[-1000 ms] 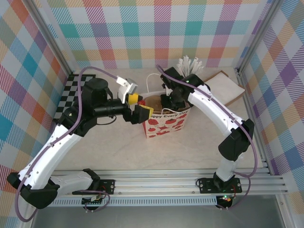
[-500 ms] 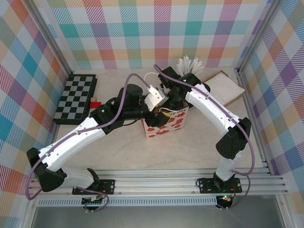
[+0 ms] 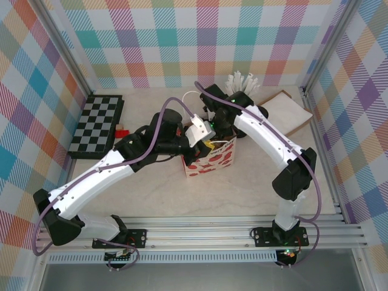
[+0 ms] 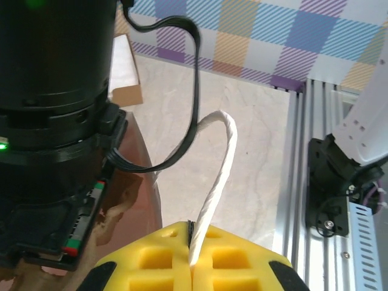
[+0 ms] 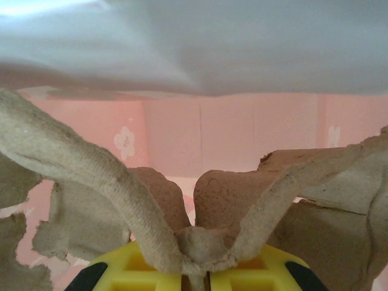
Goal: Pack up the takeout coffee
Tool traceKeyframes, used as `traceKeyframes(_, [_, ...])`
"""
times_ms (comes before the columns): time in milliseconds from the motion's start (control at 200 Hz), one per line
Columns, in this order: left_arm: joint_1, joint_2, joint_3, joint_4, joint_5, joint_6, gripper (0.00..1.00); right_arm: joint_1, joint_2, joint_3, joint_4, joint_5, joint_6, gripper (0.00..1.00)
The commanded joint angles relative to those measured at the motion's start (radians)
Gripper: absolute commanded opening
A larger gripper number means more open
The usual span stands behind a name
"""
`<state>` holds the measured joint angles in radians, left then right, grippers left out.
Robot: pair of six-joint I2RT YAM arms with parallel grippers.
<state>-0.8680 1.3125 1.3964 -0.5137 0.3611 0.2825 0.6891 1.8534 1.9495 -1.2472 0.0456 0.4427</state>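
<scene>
"What's worrying you here?"

"Mostly the bag [image 3: 212, 160]. The left gripper [image 4: 191, 260] is squeezing its pads together on the white rope handle [image 4: 223, 157]. If it's tugging sideways, the bag could be tipping, or the handle could be tearing out."

"And the coffee?"

"The right gripper [image 5: 200, 276] is pinching a ridge of the brown carrier [image 5: 233, 203], which is sitting just ahead of its pads, inside the pink bag walls. That pulp is looking soft, so I'm thinking it may rip or slip, and a tilting carrier would be spilling the drink. I'm not managing to make out the cup itself."

"Counting?"

"Big to small, I'm seeing one checkerboard [image 3: 97, 124] well off to the left gripper's outer side. Then there's one bag, one carrier, one bunch of stirrers [image 3: 241, 82] just behind the right gripper, and one handle being held."
</scene>
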Motion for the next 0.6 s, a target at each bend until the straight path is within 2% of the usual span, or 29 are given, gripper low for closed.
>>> traceKeyframes(0, [-0.005,-0.03,0.018,-0.003,0.095,0.022,0.05,0.006,0.037,-0.023,-0.038,0.04,0.023,0.07])
traceKeyframes(205, [-0.005,0.003,0.042,0.006,0.127,0.014,0.06,0.007,0.075,-0.02,-0.057,0.046,0.014,0.06])
traceKeyframes(380, [-0.005,0.044,0.068,0.017,0.091,-0.027,0.11,0.019,0.076,-0.038,-0.047,0.044,0.033,0.06])
traceKeyframes(480, [-0.005,0.054,0.082,-0.001,0.039,-0.047,0.25,0.029,0.045,-0.052,-0.019,0.009,0.029,0.06])
traceKeyframes(595, [0.016,0.003,0.058,-0.003,-0.105,-0.114,0.54,0.03,0.0,-0.066,-0.013,-0.006,0.028,0.06])
